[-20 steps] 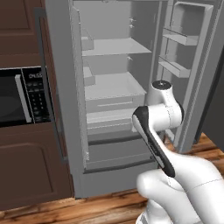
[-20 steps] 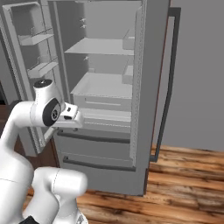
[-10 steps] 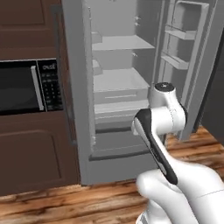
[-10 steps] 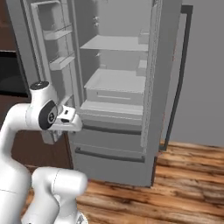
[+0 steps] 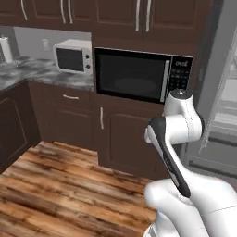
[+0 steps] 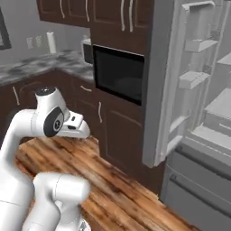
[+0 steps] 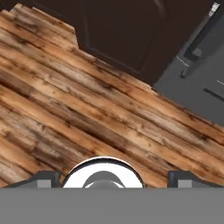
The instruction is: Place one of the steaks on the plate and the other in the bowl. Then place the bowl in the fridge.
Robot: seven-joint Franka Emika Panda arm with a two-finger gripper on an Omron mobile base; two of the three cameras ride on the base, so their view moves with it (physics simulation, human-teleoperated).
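Note:
The fridge [image 6: 198, 113] stands with its doors swung open at the right of the right base view; its bare shelves and grey lower drawers [image 6: 194, 189] show. A strip of it [image 5: 222, 115] also edges the left base view, and its grey foot [image 7: 197, 78] is at the hand view's top right. My gripper [image 7: 113, 179] points down at the wood floor, open, its fingertips [image 7: 43, 179] far apart with nothing between them. The steaks, the plate and the bowl are out of view.
A black-fronted built-in microwave [image 5: 139, 76] sits in dark brown cabinets [image 5: 125, 134] left of the fridge. Further left, a granite counter [image 5: 28, 69] carries a small white microwave [image 5: 71, 55]. Wood floor [image 7: 87, 109] lies below the hand.
The whole picture has slid: the base has turned left, so the fridge has gone to the right edge and the microwave, cabinets and counter have come into view. The arm holds its pose.

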